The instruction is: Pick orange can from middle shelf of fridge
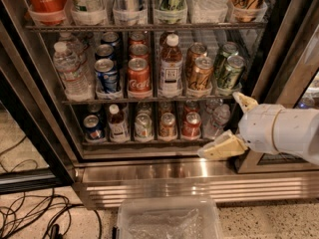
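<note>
The orange can (201,74) stands at the front of the middle shelf (79,101) of the fridge (164,171), right of a brown-drink bottle (171,66) and left of green cans (230,71). A second copper-orange can (195,53) stands behind it. My gripper (233,125) is at the right, in front of the fridge's lower right part, below and right of the orange can. Its two cream fingers (224,147) are spread apart and hold nothing.
A red Coca-Cola can (138,77), a blue can (106,75) and a water bottle (70,71) share the middle shelf. The bottom shelf holds several cans and bottles. A clear plastic bin (168,219) sits on the floor in front. Black cables (30,215) lie at the lower left.
</note>
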Motion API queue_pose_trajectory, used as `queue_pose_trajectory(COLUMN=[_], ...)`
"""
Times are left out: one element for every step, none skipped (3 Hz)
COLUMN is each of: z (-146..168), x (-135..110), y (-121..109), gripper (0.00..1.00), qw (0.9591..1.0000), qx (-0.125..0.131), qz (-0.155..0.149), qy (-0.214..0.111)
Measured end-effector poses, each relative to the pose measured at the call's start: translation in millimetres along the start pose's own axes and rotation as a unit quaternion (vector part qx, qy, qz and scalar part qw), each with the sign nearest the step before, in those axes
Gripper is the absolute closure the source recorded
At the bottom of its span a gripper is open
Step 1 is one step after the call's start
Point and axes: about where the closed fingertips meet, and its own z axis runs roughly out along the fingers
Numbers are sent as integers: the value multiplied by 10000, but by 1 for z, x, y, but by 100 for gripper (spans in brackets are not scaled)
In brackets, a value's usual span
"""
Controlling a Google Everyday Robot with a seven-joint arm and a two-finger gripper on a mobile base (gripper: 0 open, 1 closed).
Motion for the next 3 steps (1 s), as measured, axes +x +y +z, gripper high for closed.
queue_pose_trajectory(z=[18,29,36], x=[-4,-9,-14], y=[-19,-45,-65], gripper=[0,0,0], qw=[9975,9898,9774], qx=[577,1210,1806], qz=[270,547,896], qy=[-302,-524,-642])
